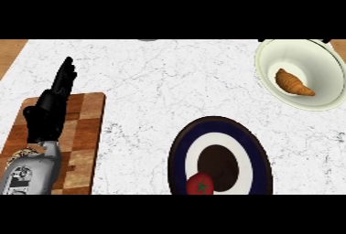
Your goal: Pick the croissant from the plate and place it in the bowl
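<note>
Left robot hand [52,103] open over cutting board [84,132]; croissant [293,83] in bowl [324,57], well apart.

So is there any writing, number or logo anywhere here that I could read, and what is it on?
None: no word, number or brand can be read.
The croissant, the bowl, the plate, the tomato and the wooden cutting board bear no text.
The grey forearm behind the left hand shows small dark marks, which are too small to read as text.
</note>
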